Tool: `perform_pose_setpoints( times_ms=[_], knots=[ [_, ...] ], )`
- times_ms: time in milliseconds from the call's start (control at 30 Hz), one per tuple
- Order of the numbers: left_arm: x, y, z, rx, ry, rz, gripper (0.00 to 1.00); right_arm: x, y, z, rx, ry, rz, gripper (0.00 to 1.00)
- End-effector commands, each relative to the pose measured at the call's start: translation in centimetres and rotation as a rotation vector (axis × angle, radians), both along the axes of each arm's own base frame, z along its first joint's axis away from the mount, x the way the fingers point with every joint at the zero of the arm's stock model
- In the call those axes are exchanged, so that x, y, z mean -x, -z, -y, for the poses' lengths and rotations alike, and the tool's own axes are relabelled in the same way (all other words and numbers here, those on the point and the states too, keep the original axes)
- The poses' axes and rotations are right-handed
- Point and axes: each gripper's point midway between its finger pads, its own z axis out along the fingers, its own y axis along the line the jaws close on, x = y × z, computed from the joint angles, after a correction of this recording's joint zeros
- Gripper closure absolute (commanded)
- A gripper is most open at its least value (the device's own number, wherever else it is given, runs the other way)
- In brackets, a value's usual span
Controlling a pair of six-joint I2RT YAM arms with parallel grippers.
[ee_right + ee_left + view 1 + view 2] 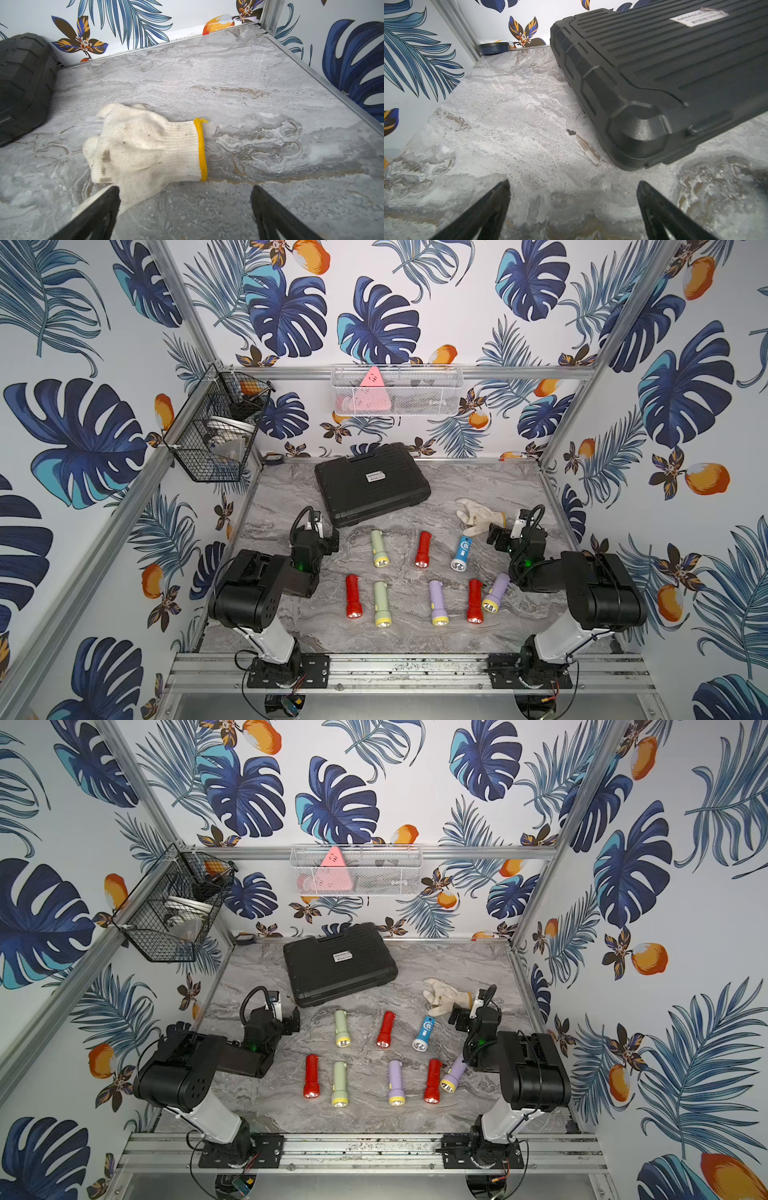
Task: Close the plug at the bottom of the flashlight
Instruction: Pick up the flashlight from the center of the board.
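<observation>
At the left of a top view, the left gripper [332,542] hangs beside the black case [371,483], jaws wide apart and empty, ready to take something. In the centre the flashlights [422,549] lie in two rows, lenses toward the arm bases, so the tail plugs face away. Which plug is open I cannot tell. At the right, the right gripper [496,538], also spread and empty, hovers by the white glove [478,512].

The bench [512,128] looks like smooth grey stone with swirls. The black case [654,58] is dull plastic with ridges. The glove [145,149] is white knitted cloth, a bit stained. The flashlights [353,597] are smooth plastic.
</observation>
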Motion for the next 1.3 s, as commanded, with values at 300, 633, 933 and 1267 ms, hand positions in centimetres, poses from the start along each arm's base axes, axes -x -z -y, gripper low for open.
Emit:
perform_pose_setpoints(
  times_ms=[300,633,933,1267],
  knots=[
    [0.0,-0.8,0.1,0.017,0.003,0.035,0.01,-0.4,-0.7,-0.1,-0.001,-0.010,0.028,0.00],
    [0.0,-0.7,0.1,0.015,0.004,0.023,0.01,-0.3,-0.8,0.0,0.006,-0.006,0.032,0.00],
    [0.7,-3.7,0.9,-0.058,-0.019,0.065,0.01,-0.6,-3.8,0.9,0.012,0.050,0.000,0.00],
    [2.0,-12.3,2.5,-0.089,-0.050,0.124,0.01,2.4,-9.8,2.5,-0.232,0.303,-0.130,0.00]
  ],
)
